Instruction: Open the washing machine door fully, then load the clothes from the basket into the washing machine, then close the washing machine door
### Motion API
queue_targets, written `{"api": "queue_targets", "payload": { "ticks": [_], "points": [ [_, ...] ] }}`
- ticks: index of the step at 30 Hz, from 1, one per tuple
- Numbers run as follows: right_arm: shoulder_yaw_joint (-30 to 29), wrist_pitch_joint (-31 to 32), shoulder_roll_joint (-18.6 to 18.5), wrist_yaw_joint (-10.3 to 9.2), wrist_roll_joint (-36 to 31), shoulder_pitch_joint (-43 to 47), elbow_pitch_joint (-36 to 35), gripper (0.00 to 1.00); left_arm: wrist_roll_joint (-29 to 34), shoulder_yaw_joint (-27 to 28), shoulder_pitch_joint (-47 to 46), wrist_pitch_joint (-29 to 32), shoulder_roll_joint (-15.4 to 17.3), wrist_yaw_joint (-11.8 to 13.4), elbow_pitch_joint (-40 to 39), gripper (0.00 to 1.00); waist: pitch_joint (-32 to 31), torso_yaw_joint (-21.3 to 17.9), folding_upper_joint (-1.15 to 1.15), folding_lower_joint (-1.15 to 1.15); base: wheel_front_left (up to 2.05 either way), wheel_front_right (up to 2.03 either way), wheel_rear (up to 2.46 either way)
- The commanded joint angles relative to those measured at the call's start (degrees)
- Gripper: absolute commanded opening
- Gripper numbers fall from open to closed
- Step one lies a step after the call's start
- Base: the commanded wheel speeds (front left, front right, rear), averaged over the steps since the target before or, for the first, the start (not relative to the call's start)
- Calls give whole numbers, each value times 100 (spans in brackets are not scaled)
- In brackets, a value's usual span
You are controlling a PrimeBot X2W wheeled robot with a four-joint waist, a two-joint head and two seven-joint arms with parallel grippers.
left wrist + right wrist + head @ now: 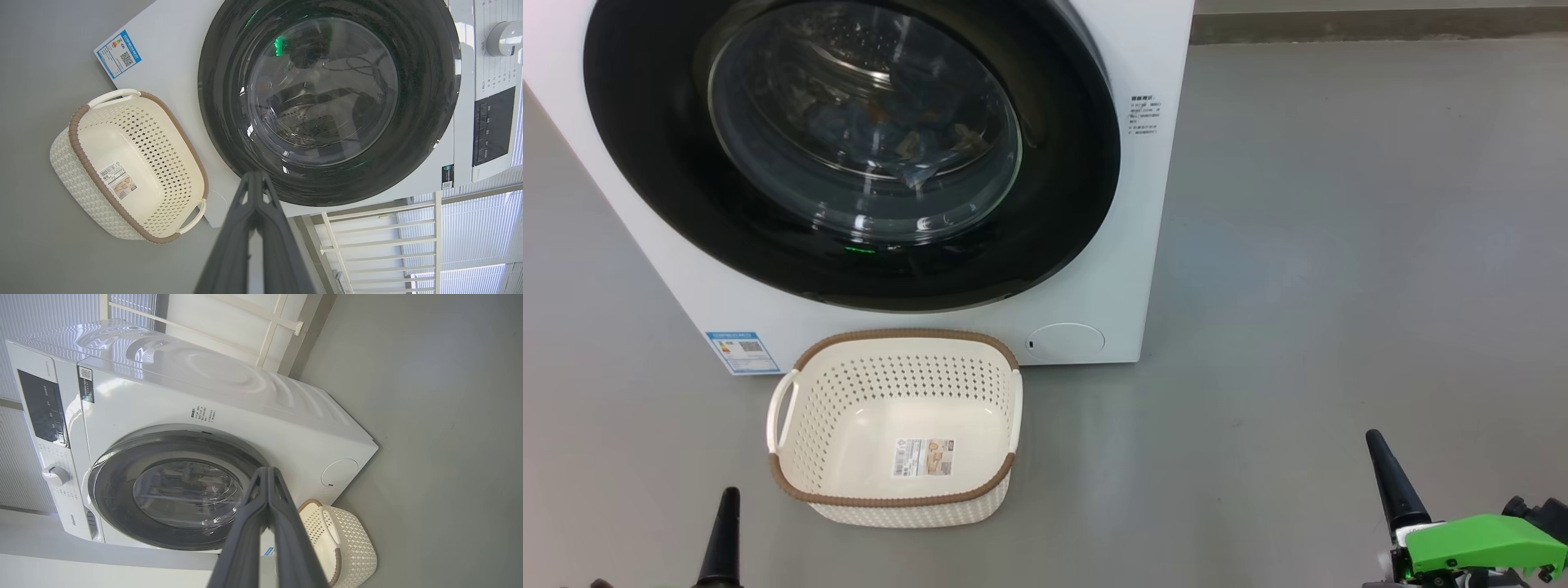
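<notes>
My left gripper (pixel 255 181) and right gripper (pixel 267 475) each have their fingers pressed together with nothing between them, well back from the washer (pixel 1152 204). Its door (pixel 849 273), glossy black with a bulging clear centre, sits flush against the white front. Through it I see the clothes (pixel 882 135) inside, blue with brownish patches. The basket (pixel 907 336), cream with a brown rim, stands on the floor (pixel 1298 286) just before the washer's lower edge, with a label (pixel 923 457) on its bare bottom.
</notes>
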Motion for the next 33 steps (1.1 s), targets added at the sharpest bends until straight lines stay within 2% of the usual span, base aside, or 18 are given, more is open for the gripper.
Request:
{"api": "queue_targets", "payload": {
  "ticks": [1, 7, 11, 20, 33],
  "points": [
    [57, 28, 0, -5, 167, -131, -189, 0, -122, 195, -272, 37, 54, -15, -169, 0, -2, 0, 0, 0, 0, 0, 0],
    [1, 130, 45, -6, 463, -139, -247, 0, -464, 247, -307, 136, 36, -15, -190, 0, -12, 1, 0, 0, 0, 0, 0],
    [-102, 317, 127, -7, 1003, -154, -352, 0, -1090, 342, -369, 317, 4, -17, -228, 0, -32, 1, 0, 0, 0, 0, 0],
    [-186, 469, 195, -7, 1446, -167, -438, 0, -1604, 420, -420, 466, -23, -18, -260, 0, -48, 2, 0, 0, 0, 0, 0],
    [-208, 509, 212, -8, 1562, -170, -460, 0, -1738, 440, -434, 505, -30, -19, -268, 0, -53, 2, 0, 0, 0, 0, 0]
  ]
}}
